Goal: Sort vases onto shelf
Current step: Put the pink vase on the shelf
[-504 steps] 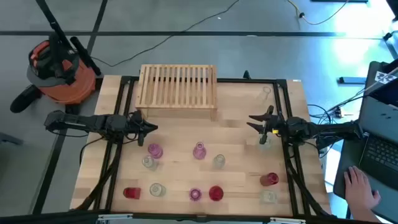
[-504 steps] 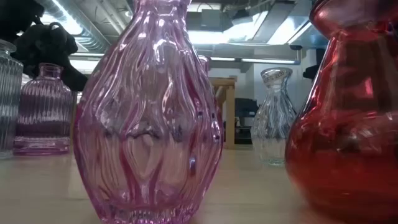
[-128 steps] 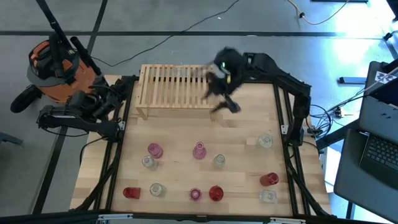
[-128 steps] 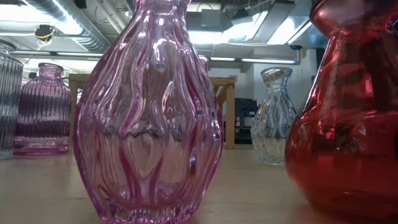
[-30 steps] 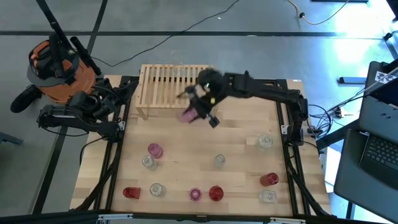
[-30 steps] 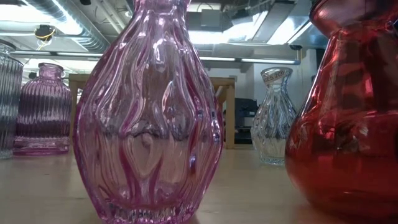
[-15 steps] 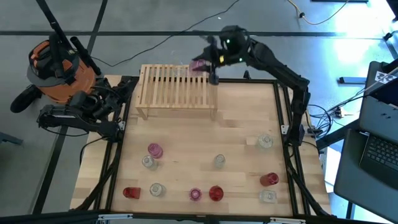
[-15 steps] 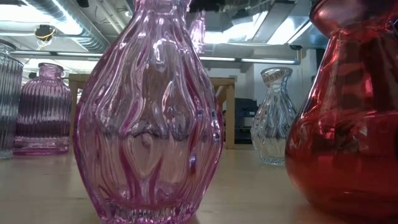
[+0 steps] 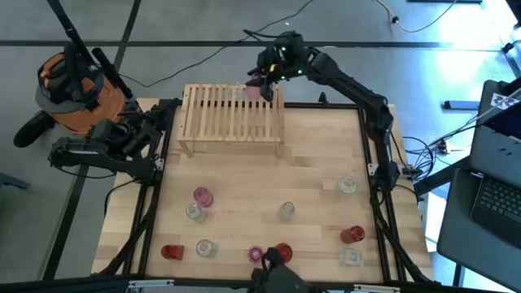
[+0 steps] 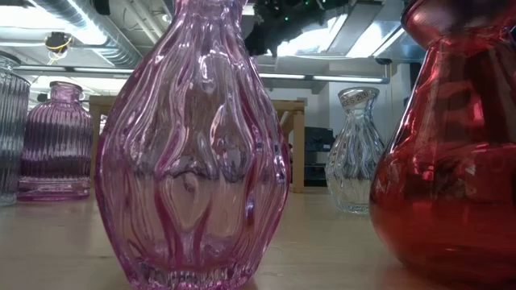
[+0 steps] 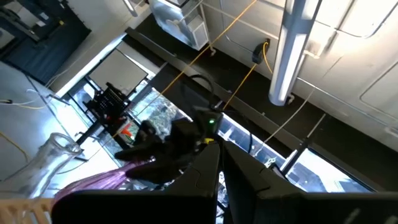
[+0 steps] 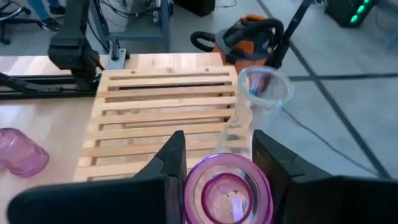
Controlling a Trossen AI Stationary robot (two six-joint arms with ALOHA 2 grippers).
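Observation:
The wooden shelf [image 9: 220,114] stands at the table's far edge. My right gripper [image 9: 262,81] hangs over its right end, shut on a pink vase [image 12: 229,190] whose mouth faces the wrist camera. A slim clear vase [image 12: 245,118] stands upright on the shelf's slats just beyond it. Several more vases stand on the table's near half, among them a pink one [image 9: 202,196], a clear one [image 9: 286,211] and a red one [image 9: 352,235]. My left gripper [image 9: 155,122] waits shut at the table's left edge, pointing upward. My right gripper pinches the pink vase between its two fingers, one on each side of its upper part just below the rim [image 12: 194,177]. The fingers reach in from the table's right side, slanting down. The vase is lifted clear above the shelf's right end.
An orange vacuum [image 9: 77,89] sits on the floor beyond the table's left far corner. A laptop [image 9: 496,195] is off the right edge. In the low view a large pink vase [image 10: 193,145] and a red one [image 10: 451,153] fill the foreground. A dark shape [image 9: 277,273] shows at the near edge.
My right gripper has carried the pink vase from above the bare table in front of the shelf toward the far edge, ending over the shelf's right end. It rolled on the way. The vase stays clear of everything.

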